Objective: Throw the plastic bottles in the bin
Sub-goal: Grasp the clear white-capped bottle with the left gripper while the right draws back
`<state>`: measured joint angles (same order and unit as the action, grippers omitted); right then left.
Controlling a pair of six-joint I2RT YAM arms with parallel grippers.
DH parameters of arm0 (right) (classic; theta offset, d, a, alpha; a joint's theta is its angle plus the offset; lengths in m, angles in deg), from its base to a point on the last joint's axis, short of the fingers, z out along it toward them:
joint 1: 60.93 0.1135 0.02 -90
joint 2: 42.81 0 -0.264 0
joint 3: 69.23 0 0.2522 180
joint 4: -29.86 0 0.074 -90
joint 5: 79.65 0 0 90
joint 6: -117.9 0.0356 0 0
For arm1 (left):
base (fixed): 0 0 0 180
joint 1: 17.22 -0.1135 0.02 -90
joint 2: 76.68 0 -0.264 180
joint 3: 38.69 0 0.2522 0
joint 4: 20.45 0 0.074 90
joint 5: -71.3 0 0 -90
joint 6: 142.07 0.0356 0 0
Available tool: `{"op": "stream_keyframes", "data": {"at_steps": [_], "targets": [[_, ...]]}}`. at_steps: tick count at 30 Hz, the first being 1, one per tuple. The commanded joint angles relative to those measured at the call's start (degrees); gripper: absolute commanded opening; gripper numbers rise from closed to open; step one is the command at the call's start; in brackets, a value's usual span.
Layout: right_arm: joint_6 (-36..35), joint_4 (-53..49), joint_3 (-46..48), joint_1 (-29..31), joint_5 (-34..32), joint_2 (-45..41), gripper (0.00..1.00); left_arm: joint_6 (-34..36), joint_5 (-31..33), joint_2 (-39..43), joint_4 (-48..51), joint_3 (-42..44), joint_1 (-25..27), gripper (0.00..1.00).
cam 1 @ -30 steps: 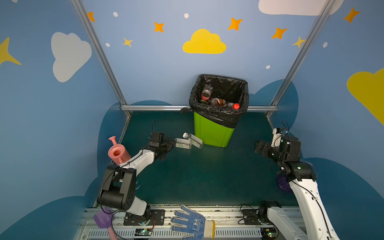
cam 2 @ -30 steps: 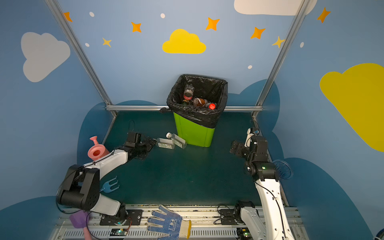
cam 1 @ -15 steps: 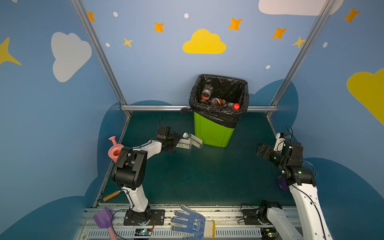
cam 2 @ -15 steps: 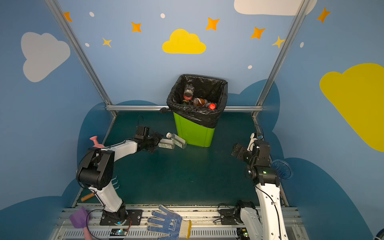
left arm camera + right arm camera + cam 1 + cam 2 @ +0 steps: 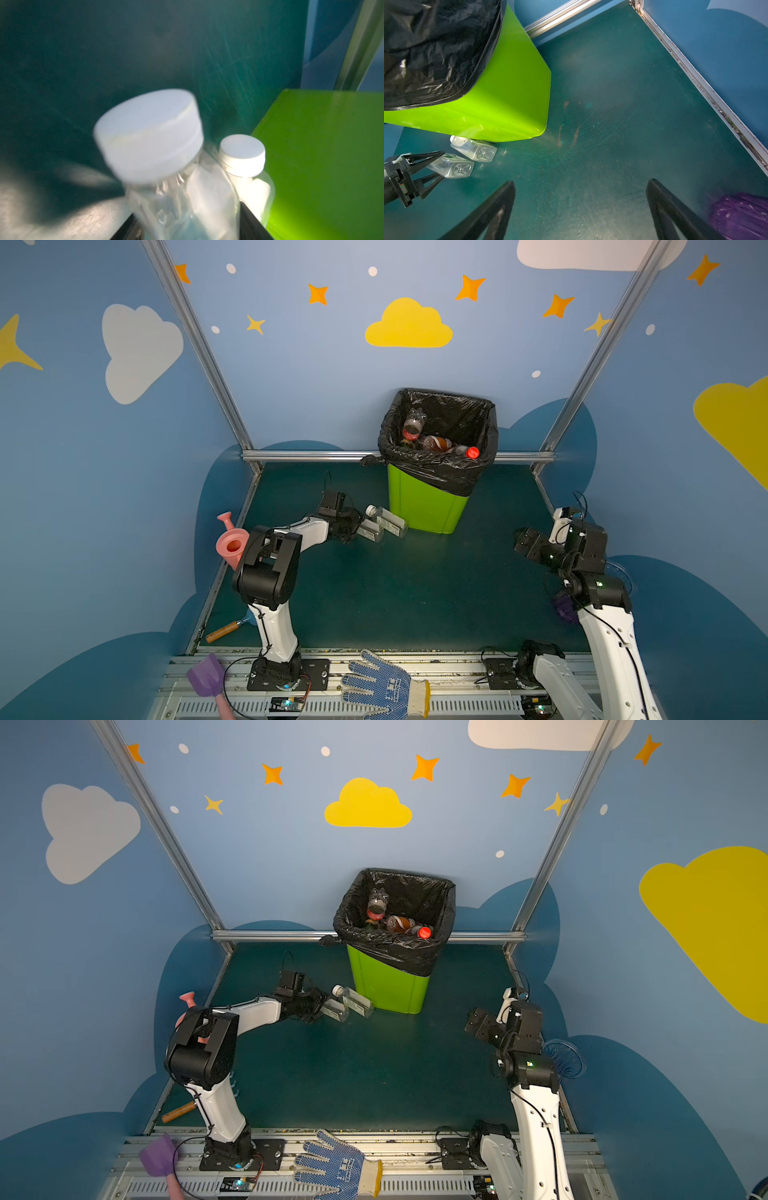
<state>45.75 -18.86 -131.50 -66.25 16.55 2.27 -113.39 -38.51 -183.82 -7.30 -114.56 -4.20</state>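
Two clear plastic bottles with white caps lie side by side on the green floor, left of the bin's foot. My left gripper point(image 5: 360, 527) reaches out low and is shut on the nearer bottle point(image 5: 371, 531) point(image 5: 336, 1009) point(image 5: 454, 168); in the left wrist view that bottle point(image 5: 158, 158) fills the gap between the jaws and looks blurred. The second bottle point(image 5: 391, 522) point(image 5: 243, 158) point(image 5: 475, 149) rests against the bin point(image 5: 424, 506) point(image 5: 508, 93). More bottles point(image 5: 436, 443) lie inside its black bag. My right gripper point(image 5: 525, 545) point(image 5: 581, 181) hangs open and empty over bare floor, right of the bin.
A pink watering can point(image 5: 230, 543) stands by the left wall. A wooden-handled tool point(image 5: 224, 630), a purple scoop point(image 5: 205, 674) and a blue dotted glove point(image 5: 386, 686) lie along the front rail. A purple object point(image 5: 741, 214) sits beside my right arm, near the right wall.
My left arm has stretched forward to the two bottles and its jaws have closed round the nearer one. My right arm has sunk slightly and stays open.
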Motion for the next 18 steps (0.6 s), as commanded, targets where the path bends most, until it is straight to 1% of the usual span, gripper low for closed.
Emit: {"op": "stream_keyframes", "data": {"at_steps": [1, 4, 7, 12, 15, 18], "targets": [[0.5, 0.3, 1.2, -0.3, 1.2, -0.2, 0.98, 0.4, 0.9, 1.5, 0.8, 1.1, 0.2, 0.53], [0.8, 0.5, 1.7, -0.4, 1.6, -0.3, 0.98, 0.6, 1.3, 3.3, 0.5, 2.4, 0.1, 0.46], [1.0, 0.6, 2.0, -0.5, 1.9, -0.6, 0.98, 0.5, 1.1, 5.2, -0.4, 4.0, -0.2, 0.36], [1.1, 0.7, 2.0, -0.7, 2.2, -0.7, 0.98, 1.2, 1.3, 8.0, -1.3, 6.3, -0.5, 0.31], [1.2, 0.7, 2.1, -0.7, 2.3, -0.6, 0.98, 1.5, 1.1, 9.6, -1.6, 7.0, -0.7, 0.26], [1.3, 0.7, 2.0, -0.9, 2.5, -0.8, 0.98, 2.1, 1.7, 12.1, -0.7, 7.2, -0.7, 0.26]]}}
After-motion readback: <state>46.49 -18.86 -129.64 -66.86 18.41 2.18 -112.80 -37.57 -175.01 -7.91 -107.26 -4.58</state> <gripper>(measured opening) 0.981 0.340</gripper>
